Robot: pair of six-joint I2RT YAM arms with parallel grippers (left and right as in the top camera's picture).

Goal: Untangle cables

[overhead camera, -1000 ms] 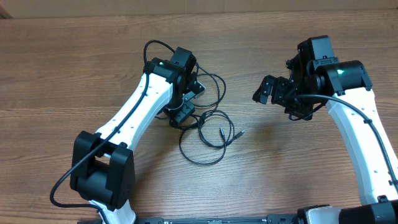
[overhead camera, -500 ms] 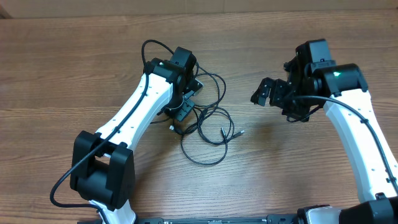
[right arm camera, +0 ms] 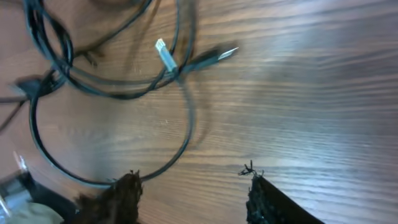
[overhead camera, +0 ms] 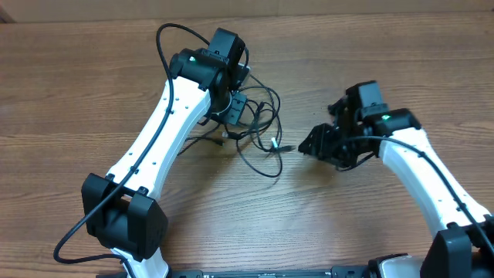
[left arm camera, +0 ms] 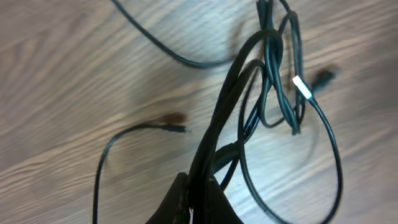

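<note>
The cables (overhead camera: pixel 275 144) are thin black cords tangled in the middle of the wooden table (overhead camera: pixel 370 54). My left gripper (overhead camera: pixel 233 114) is shut on a bunch of strands; in the left wrist view the cables (left arm camera: pixel 249 74) run up from between its shut fingertips (left arm camera: pixel 199 194), with a silvery plug (left arm camera: pixel 301 87) hanging in the loops. My right gripper (overhead camera: pixel 309 147) sits just right of the tangle, open. In the right wrist view a cable loop (right arm camera: pixel 183 140) curves past its left finger (right arm camera: pixel 127 190). Nothing lies between the fingers. A silvery plug (right arm camera: pixel 164 55) lies beyond.
The left arm's own thicker black wire (overhead camera: pixel 166 35) arcs over the far left of the table. A loose plug end (left arm camera: pixel 179 129) lies on the wood left of the held strands. Bare wood (right arm camera: pixel 311 93) stretches to the right of the right gripper.
My left gripper has shut on the cables and pulled them toward the far side, stretching the tangle. My right gripper has moved left and down to the cable ends, its jaws narrower.
</note>
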